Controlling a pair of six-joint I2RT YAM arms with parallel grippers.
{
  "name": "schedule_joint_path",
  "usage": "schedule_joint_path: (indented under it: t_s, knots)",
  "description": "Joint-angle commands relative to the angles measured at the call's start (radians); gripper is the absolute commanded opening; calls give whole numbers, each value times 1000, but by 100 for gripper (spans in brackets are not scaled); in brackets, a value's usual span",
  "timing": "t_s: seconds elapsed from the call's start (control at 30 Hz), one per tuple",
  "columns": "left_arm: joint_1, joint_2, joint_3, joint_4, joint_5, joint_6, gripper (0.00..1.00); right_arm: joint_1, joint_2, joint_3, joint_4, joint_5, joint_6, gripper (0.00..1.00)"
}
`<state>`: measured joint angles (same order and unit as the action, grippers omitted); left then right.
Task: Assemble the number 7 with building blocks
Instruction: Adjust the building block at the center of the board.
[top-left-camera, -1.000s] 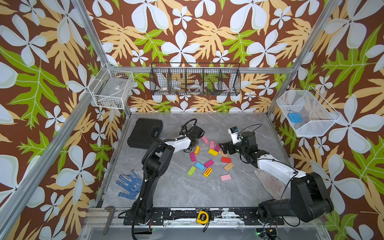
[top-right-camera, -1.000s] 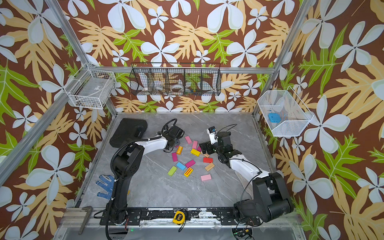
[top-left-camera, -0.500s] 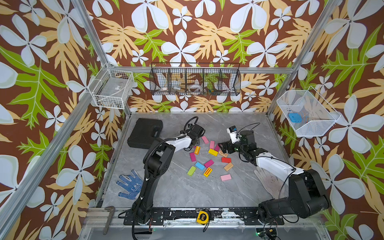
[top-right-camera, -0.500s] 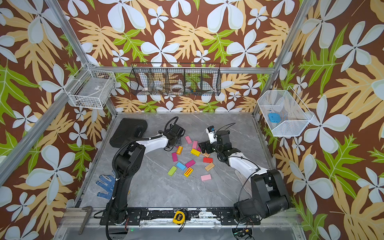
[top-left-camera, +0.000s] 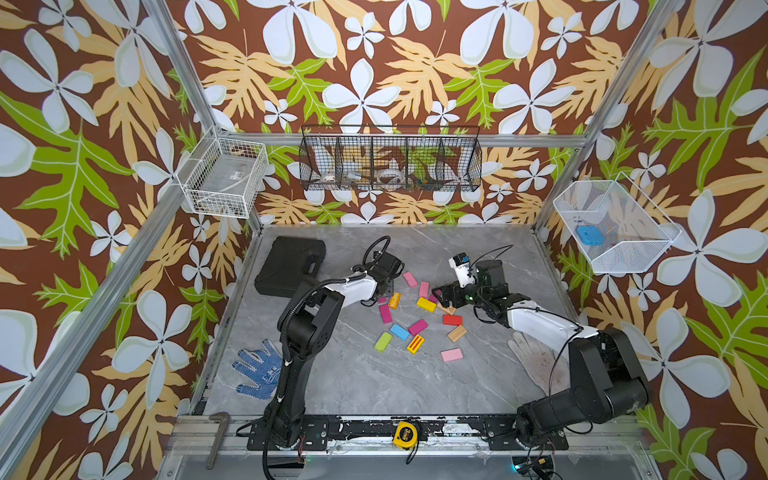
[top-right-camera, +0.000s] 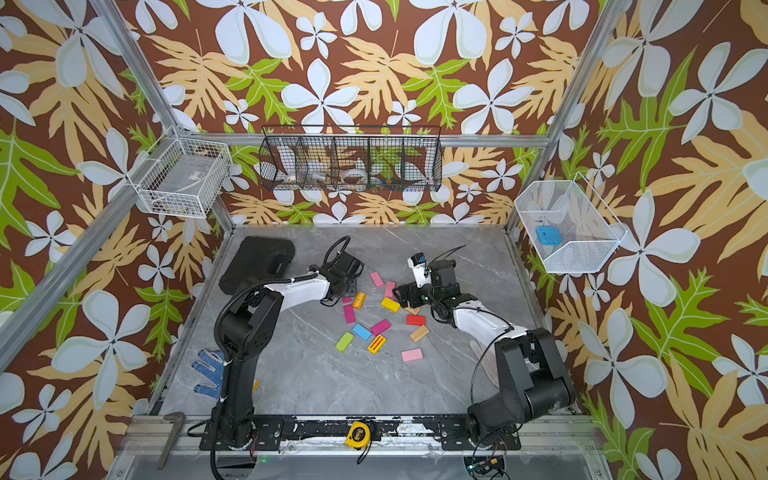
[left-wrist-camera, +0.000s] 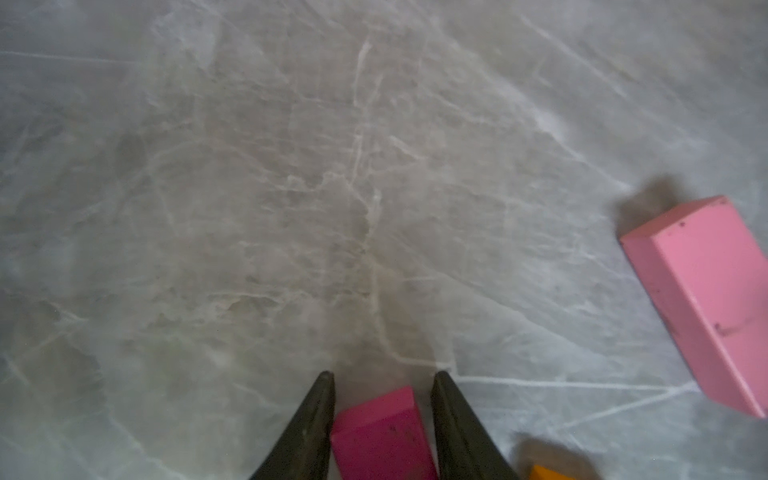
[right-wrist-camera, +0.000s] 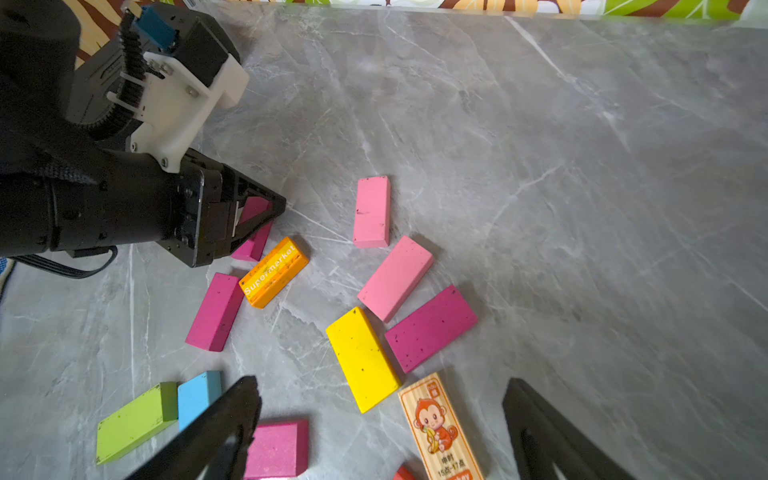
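Observation:
Several building blocks lie scattered mid-table: two pink (top-left-camera: 409, 279) (top-left-camera: 423, 289), orange (top-left-camera: 394, 300), yellow (top-left-camera: 426, 304), magenta (top-left-camera: 385, 313), red (top-left-camera: 452, 320), blue (top-left-camera: 400, 331), green (top-left-camera: 383, 341). My left gripper (left-wrist-camera: 384, 374) (top-left-camera: 384, 293) points down at the heap's back left. Its fingers sit against both long sides of a magenta block (left-wrist-camera: 378, 440) (right-wrist-camera: 254, 224) lying on the table. My right gripper (right-wrist-camera: 380, 382) (top-left-camera: 441, 300) hangs open and wide, holding nothing. Below it are the yellow block (right-wrist-camera: 361, 357) and a wooden monkey-print block (right-wrist-camera: 440, 428).
A black case (top-left-camera: 289, 266) lies at the back left. A blue dotted glove (top-left-camera: 257, 370) sits front left, a white glove (top-left-camera: 536, 365) front right. A yellow tape measure (top-left-camera: 405, 434) and a wrench (top-left-camera: 216, 432) rest on the front rail. Wire baskets (top-left-camera: 390, 160) hang on the walls.
My left gripper's jaws have narrowed around the magenta block. The right gripper has shifted slightly and stays wide open.

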<state>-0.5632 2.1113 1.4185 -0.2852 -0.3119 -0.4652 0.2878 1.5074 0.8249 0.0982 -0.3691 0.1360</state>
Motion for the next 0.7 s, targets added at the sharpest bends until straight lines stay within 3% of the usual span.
schedule_joint_path:
  t_s: [0.0,0.23,0.5,0.6,0.67]
  knots:
    - [8,-16,-35,-53,30,40,36,4,3,3,8,-32,15,92]
    - [34,-79,-118,-12,23,75,34,26,9,-1,9,-60,5,91]
    - [40,-116,-136,23,46,244,32,39,16,3,19,-117,7,91]
    - [41,-125,-128,12,35,282,36,39,23,14,19,-191,-2,91]
    - [47,-144,-135,12,52,286,46,40,34,26,18,-222,-4,91]
